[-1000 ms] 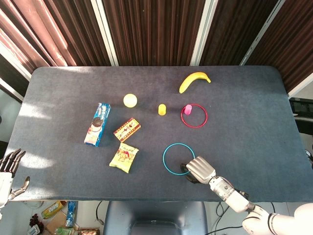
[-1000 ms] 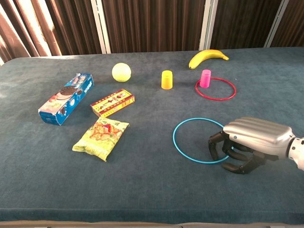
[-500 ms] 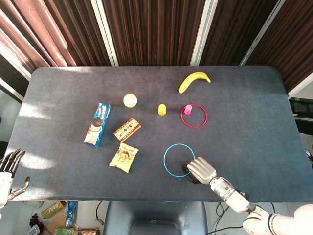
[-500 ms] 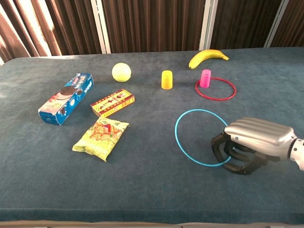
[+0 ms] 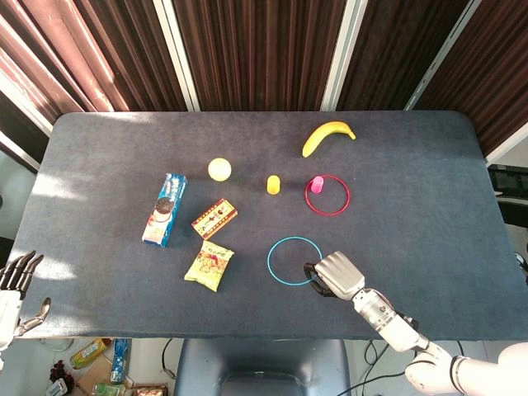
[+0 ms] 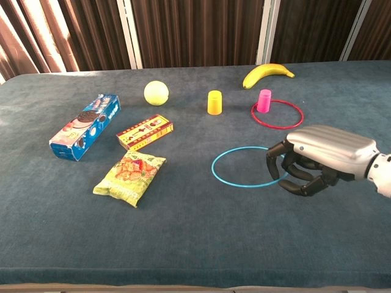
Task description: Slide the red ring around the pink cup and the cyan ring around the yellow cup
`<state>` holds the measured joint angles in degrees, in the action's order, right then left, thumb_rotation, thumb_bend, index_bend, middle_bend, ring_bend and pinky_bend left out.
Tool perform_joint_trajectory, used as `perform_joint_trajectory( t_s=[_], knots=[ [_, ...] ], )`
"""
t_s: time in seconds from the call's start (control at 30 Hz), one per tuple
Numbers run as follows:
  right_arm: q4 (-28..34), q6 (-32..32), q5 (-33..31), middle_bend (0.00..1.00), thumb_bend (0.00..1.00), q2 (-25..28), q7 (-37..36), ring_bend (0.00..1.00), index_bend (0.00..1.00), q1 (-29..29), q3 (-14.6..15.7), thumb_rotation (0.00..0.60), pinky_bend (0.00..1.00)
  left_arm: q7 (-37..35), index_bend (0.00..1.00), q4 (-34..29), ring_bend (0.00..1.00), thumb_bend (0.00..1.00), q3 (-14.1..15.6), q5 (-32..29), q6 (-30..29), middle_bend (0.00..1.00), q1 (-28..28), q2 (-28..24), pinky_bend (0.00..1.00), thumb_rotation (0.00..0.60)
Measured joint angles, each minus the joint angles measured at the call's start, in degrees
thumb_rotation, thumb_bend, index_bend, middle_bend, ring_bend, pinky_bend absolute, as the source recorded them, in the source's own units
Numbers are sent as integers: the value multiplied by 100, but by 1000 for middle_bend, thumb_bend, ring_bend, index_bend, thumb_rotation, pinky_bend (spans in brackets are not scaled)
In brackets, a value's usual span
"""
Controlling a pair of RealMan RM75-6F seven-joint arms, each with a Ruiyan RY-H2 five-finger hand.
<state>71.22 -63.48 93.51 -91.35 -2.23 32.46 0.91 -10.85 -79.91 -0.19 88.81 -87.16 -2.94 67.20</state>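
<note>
The cyan ring [image 5: 294, 238] [image 6: 213, 168] is held just off the dark blue table, near the front and right of centre. My right hand [image 5: 336, 274] [image 6: 317, 160] is at the ring's right edge, fingers curled down and hooked over that rim. The yellow cup [image 5: 273, 183] [image 6: 214, 102] stands upright further back, well apart from the cyan ring. The pink cup [image 5: 318, 183] [image 6: 264, 101] stands inside the red ring [image 5: 327, 213] [image 6: 287, 127], close to its left rim. My left hand [image 5: 16, 280] hangs off the table's front left corner, fingers spread and holding nothing.
A snack bag [image 6: 129, 177], a red-yellow box [image 6: 145, 132] and a blue cookie box [image 6: 85, 126] lie to the left. A yellow ball [image 6: 156, 93] and a banana [image 6: 267, 73] sit near the back. The table's front edge [image 6: 195, 284] is close behind my right hand.
My right hand has lifted the cyan ring and moved it slightly left and away from me, toward the cups. The cups, the red ring and my left hand have stayed put.
</note>
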Motion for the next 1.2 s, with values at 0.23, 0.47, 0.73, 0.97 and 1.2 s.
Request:
perform_joint_trajectory(
  t_s=[0.23,0.47,0.73,0.97,1.2],
  knots=[
    [-169,-202,-141,966,655,-129,124,1000,886,245,-593,600,1000,24,25,-8,0,434,0,-6,6,0,0,1,125,600],
    [-725,-227,-340,966,655,-479,259,1000,890,669,-1075,600,1000,46,25,-13,0,433,-2,-16,23,0,-6,4,125,600],
    [-1680,-177,-428,966,655,-1026,298,1000,893,1047,-1273,600,1000,42,25,7,0,434,-4,-39,44,0,-6,5,125,600],
    [-2723,-177,-482,966,655,-1579,275,1000,893,1419,-1395,600,1000,-4,25,46,0,434,-9,-72,60,0,1,9,125,600],
    [-3728,-99,-640,966,655,-2036,127,1000,893,1707,-1491,600,1000,-34,24,80,0,435,-13,-80,46,0,14,12,125,600]
  ],
)
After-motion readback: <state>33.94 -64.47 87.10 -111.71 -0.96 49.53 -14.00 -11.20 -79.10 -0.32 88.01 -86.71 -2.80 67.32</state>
